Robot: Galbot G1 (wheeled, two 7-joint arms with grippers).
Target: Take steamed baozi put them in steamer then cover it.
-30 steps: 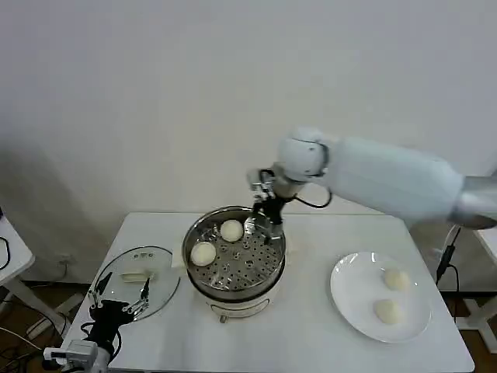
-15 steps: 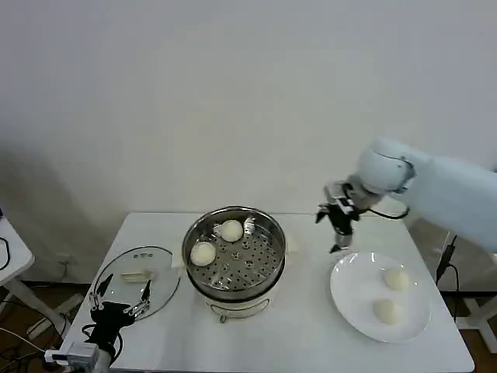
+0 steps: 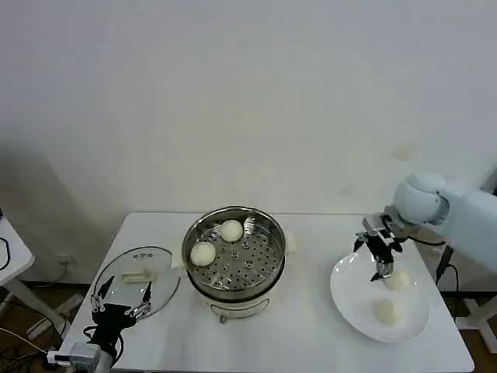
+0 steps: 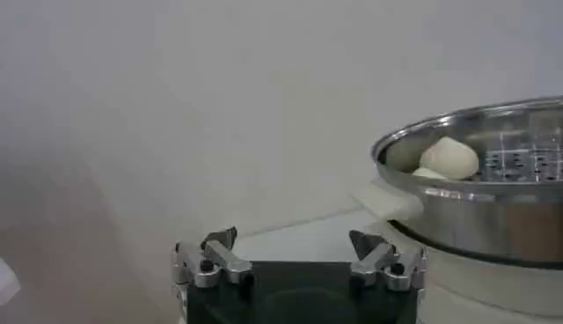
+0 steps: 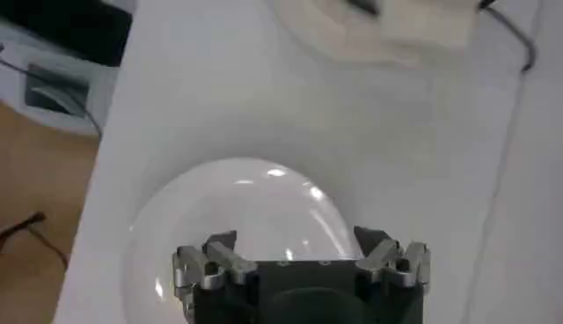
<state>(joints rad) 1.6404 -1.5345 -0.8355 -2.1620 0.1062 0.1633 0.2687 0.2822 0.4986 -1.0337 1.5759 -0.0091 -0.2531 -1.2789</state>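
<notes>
Steamer [image 3: 234,252], table centre: 2 baozi [image 3: 231,230] [image 3: 203,253] seen on perforated tray. Plate [image 3: 353,299], right: 2 more baozi [image 3: 398,280] [image 3: 387,311]. Right gripper [image 3: 378,256] held over plate, jaws spread, empty. Cover [image 3: 137,282] laid flat at left; left gripper [image 3: 120,299] parked by it, jaws apart, empty.

The right gripper [image 3: 380,256] hangs fingers down and spread apart, while the left gripper [image 3: 120,297] waits, also spread.
</notes>
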